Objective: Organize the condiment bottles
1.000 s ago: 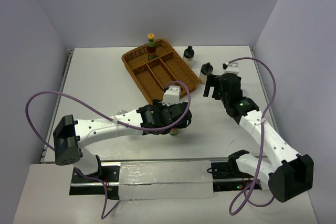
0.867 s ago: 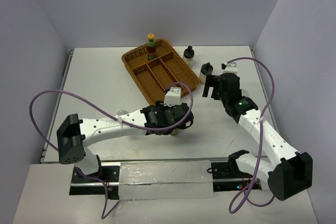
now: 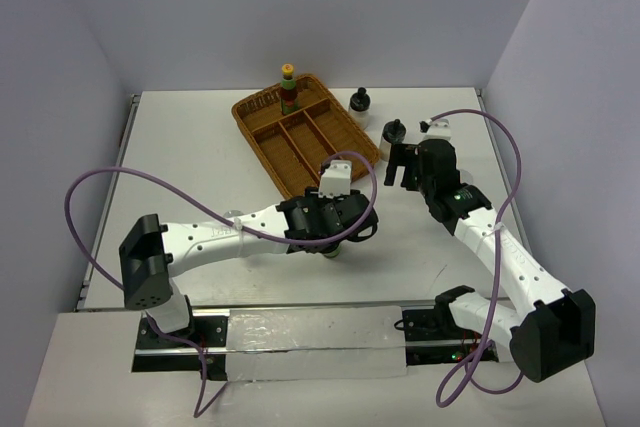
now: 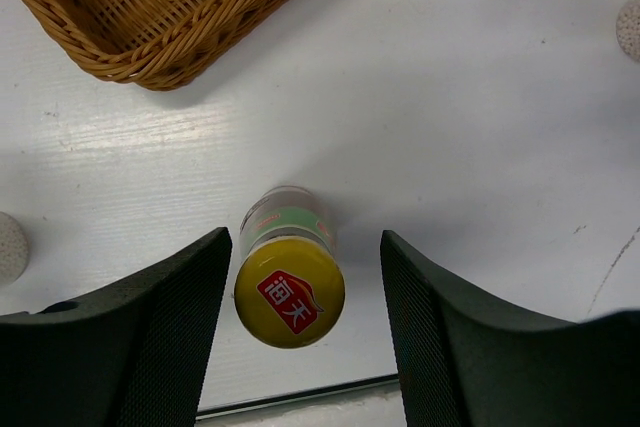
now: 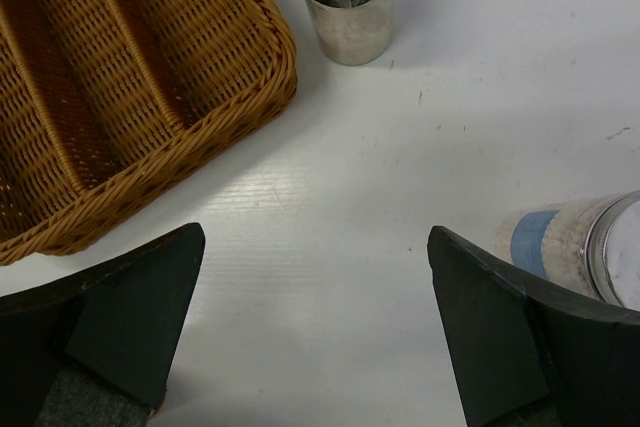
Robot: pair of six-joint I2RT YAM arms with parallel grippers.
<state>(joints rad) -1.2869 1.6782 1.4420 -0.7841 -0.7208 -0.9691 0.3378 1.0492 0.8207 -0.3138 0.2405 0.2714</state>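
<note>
One yellow bottle (image 3: 288,87) stands in the basket's (image 3: 275,147) far end. The others sit outside it, so most sorting remains, I judge. Second yellow bottle (image 4: 290,292) stands upright just off the basket's near corner, between the left gripper's (image 4: 303,242) parted fingers, not yet clamped. Right gripper (image 5: 312,247), also parted, holds nothing.

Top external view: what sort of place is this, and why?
Probably a robotics lab: white table between bare walls, left arm and right arm bolted at its near edge, wicker basket and condiment bottles as props.
</note>
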